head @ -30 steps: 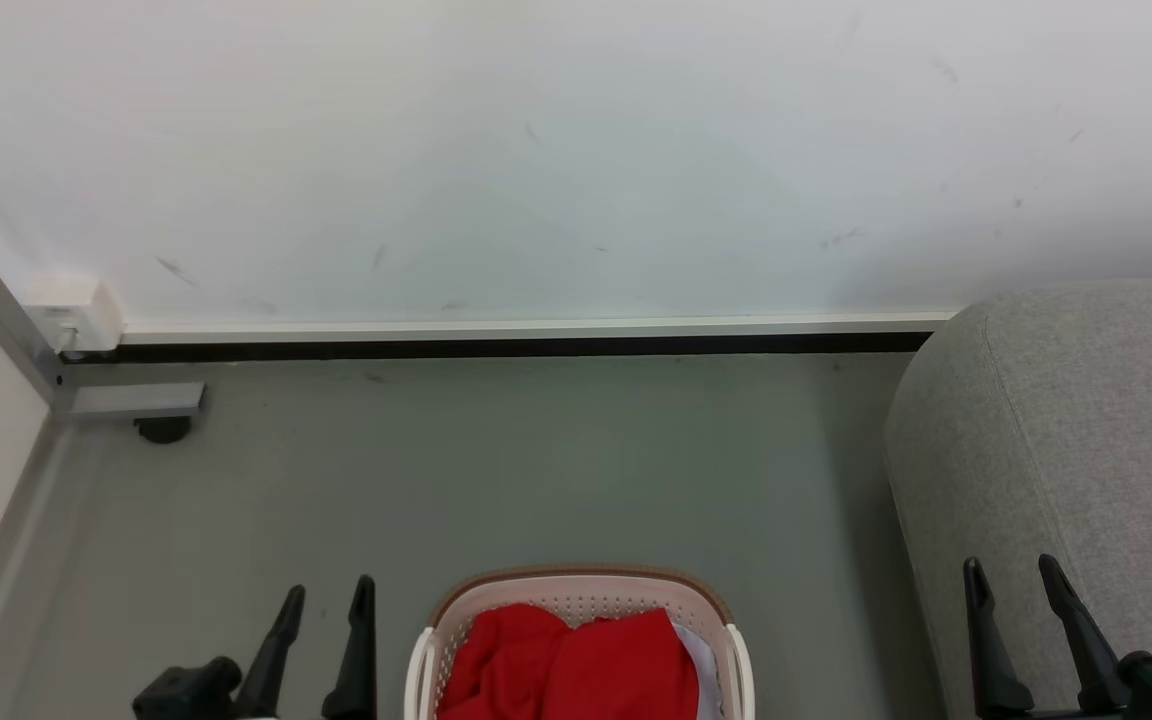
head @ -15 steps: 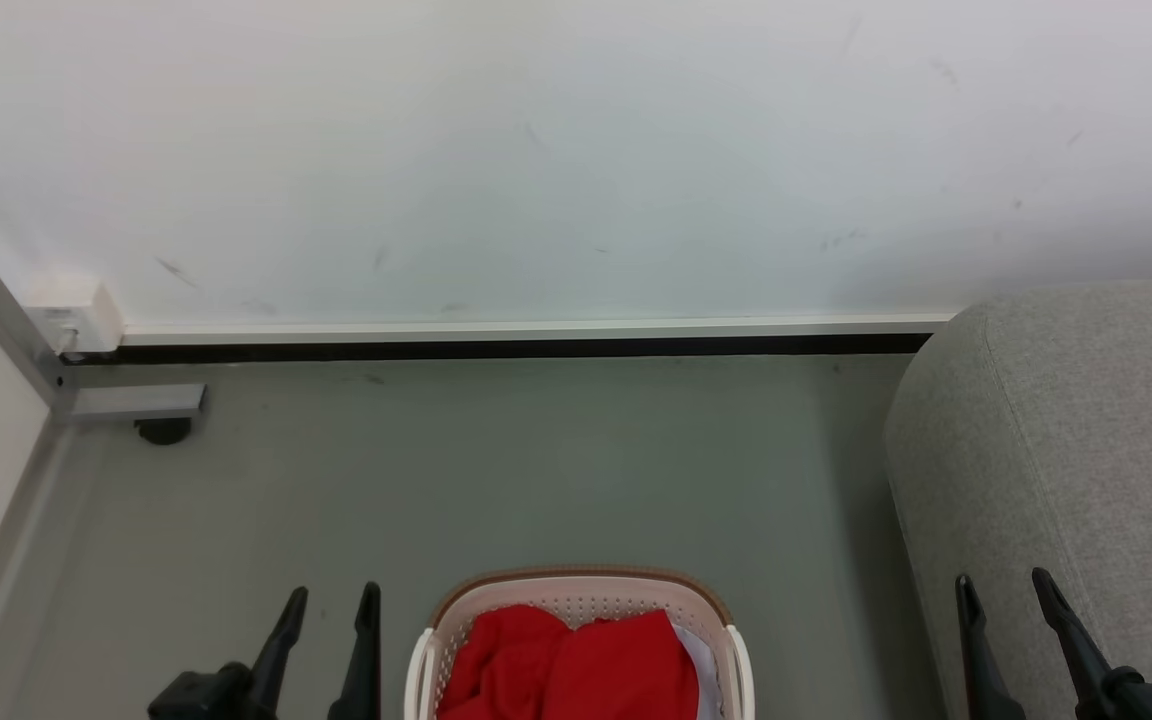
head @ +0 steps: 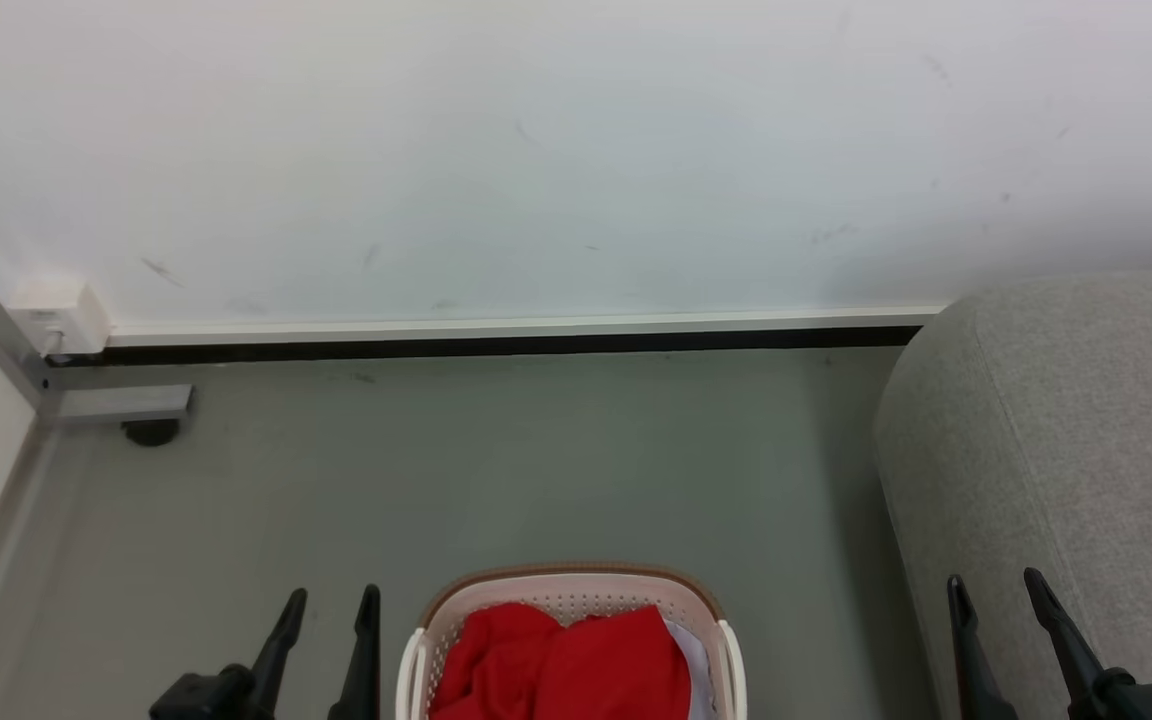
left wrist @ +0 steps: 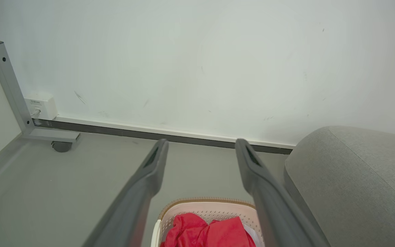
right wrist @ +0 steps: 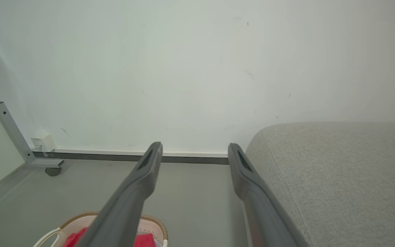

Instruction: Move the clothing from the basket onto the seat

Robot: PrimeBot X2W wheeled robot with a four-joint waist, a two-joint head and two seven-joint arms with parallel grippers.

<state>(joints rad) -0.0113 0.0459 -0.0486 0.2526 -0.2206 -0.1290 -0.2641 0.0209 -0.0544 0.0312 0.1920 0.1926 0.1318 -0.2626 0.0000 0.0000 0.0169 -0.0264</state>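
- Two grippers in the head view: left gripper [head: 332,598] at 7 o'clock, right gripper [head: 994,583] at 5 o'clock, fingers pointing to 12.
- Both sets of jaws are spread wide with nothing between them. Each wrist view shows a clear gap between its own two fingers.
- The basket [head: 566,577] is at 6 o'clock on the grey floor [head: 496,470], cut off by the bottom edge. It has a cream perforated wall and a brown rim.
- The clothing [head: 561,665] is inside the basket, a bunched red heap filling most of it. A strip of white fabric [head: 700,655] shows at the heap's 3 o'clock side, against the basket wall.
- Left gripper is just beside the basket at its 9 o'clock, not touching it. In the left wrist view the basket sits at 6 o'clock between the fingers.
- The seat [head: 1066,430] is at 3–4 o'clock: grey weave, rounded corner, stitched seam. A strip of floor separates it from the basket.
- Right gripper overlaps the seat's front edge in the head view; cannot tell if it touches.
- The wall [head: 536,150] is at 12 o'clock, white and lightly scuffed, with a white-over-black skirting [head: 506,340] along its base.
- At 9 o'clock there is a small white box [head: 51,308] on the wall and a grey metal frame [head: 121,403] with a dark caster [head: 149,432] under its foot.
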